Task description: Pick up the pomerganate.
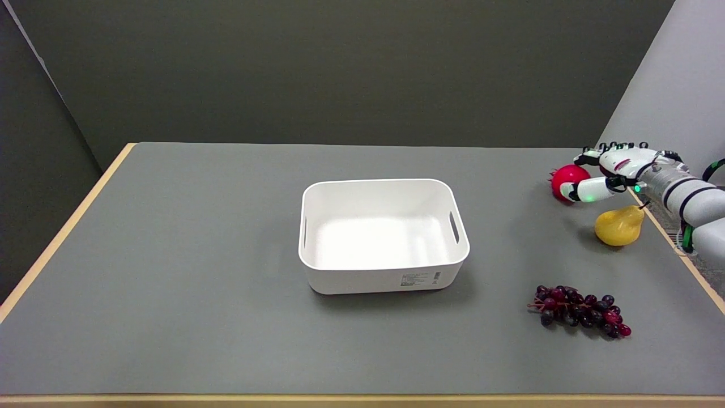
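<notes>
The red pomegranate sits on the grey table near its far right edge, with a shadow under it. My right hand reaches in from the right at the fruit's level. Its thumb lies along the near right side of the pomegranate, and the other fingers stretch out above and behind the fruit's right side. The fingers are apart and not closed round the fruit. The right part of the pomegranate is hidden behind the hand.
A yellow pear lies just in front of my hand, under the wrist. A bunch of dark grapes lies nearer, at the right. A white bin stands mid-table. The table's right edge runs below the forearm.
</notes>
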You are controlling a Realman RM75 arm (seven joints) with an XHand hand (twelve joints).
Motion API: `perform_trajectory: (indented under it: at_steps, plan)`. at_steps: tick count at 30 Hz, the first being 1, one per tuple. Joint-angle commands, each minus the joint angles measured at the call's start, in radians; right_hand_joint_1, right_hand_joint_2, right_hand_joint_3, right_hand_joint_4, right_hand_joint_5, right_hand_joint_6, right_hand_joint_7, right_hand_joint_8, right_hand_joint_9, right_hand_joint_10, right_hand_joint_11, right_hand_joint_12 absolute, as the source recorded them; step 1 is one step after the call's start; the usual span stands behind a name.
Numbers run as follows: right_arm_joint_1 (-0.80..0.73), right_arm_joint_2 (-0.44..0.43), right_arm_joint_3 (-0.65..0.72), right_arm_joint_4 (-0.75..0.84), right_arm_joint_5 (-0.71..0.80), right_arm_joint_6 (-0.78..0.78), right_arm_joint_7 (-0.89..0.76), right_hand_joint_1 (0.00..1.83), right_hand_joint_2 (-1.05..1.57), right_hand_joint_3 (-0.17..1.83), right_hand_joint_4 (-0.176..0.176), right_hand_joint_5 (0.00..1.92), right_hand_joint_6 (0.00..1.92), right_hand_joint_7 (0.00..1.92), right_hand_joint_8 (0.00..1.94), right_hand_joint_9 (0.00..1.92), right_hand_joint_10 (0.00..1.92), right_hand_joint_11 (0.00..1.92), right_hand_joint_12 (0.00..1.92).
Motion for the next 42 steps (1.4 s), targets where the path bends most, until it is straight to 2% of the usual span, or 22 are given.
perform_trajectory:
  at_steps: [1, 15, 23, 29, 33, 42]
  plan:
    - [0.001, -0.025, -0.019, -0.027, 0.012, 0.036, 0.000, 0.14, 0.57, 0.91, 0.111, 0.17, 0.40, 0.15, 0.25, 0.09, 0.48, 0.06, 1.12]
    - [0.038, -0.041, -0.031, -0.047, 0.012, 0.059, 0.000, 0.15, 0.58, 0.92, 0.113, 0.18, 0.41, 0.16, 0.26, 0.09, 0.48, 0.06, 1.12]
    - [0.045, -0.043, 0.072, -0.013, 0.012, 0.124, -0.007, 0.16, 0.58, 0.92, 0.114, 0.18, 0.41, 0.16, 0.26, 0.10, 0.48, 0.07, 1.13]
    - [0.050, -0.043, 0.078, -0.017, 0.004, 0.149, -0.008, 0.16, 0.58, 0.92, 0.115, 0.19, 0.42, 0.16, 0.26, 0.10, 0.49, 0.07, 1.13]
    - [0.075, -0.043, 0.040, -0.046, 0.002, 0.153, -0.008, 0.17, 0.58, 0.92, 0.116, 0.19, 0.42, 0.17, 0.26, 0.10, 0.49, 0.07, 1.14]
    - [0.275, -0.070, -0.201, -0.229, 0.011, 0.176, -0.001, 0.18, 0.58, 0.92, 0.117, 0.19, 0.42, 0.17, 0.26, 0.11, 0.50, 0.08, 1.14]
